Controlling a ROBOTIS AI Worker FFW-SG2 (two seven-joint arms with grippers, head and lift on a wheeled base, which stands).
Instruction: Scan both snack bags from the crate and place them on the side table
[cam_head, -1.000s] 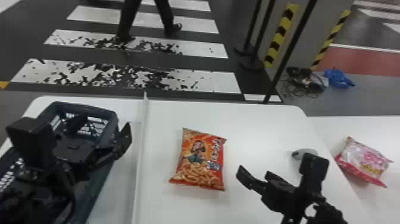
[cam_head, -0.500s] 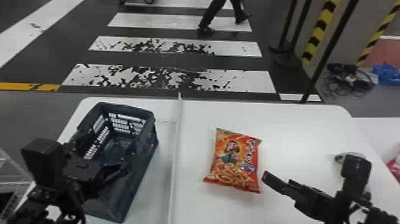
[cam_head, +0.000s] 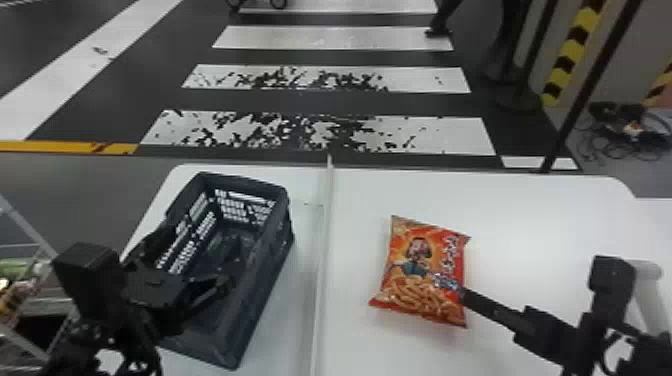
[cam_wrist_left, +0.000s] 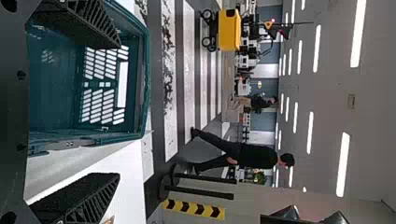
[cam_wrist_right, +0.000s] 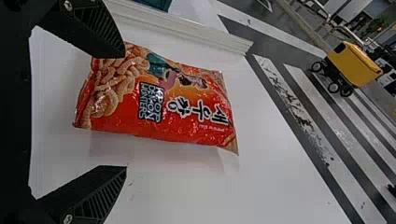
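Note:
My left gripper (cam_head: 200, 260) is over the near-left part of the dark crate (cam_head: 262, 300). In the left wrist view, the left gripper (cam_wrist_left: 119, 111) is open, with the crate (cam_wrist_left: 145, 84) beyond it. A finger of my right gripper (cam_head: 487, 305) overlaps the right edge of the orange-red snack bag (cam_head: 425, 275), which lies flat on the white table. In the right wrist view, the right gripper (cam_wrist_right: 124, 109) stands open, and one fingertip covers a corner of the bag (cam_wrist_right: 187, 119). Whether it touches the bag, I cannot tell.
A low pale divider (cam_head: 322, 265) runs across the table (cam_head: 525, 215) between crate and bag. Partly behind my right arm is a pale rounded object (cam_head: 647, 280). A wire rack with packages (cam_head: 25, 280) stands at the far left.
The head view has swung left, leaving the pink bag on the right-hand surface behind. My right gripper has come closer to the orange-red bag, whose place beside the divider is unchanged.

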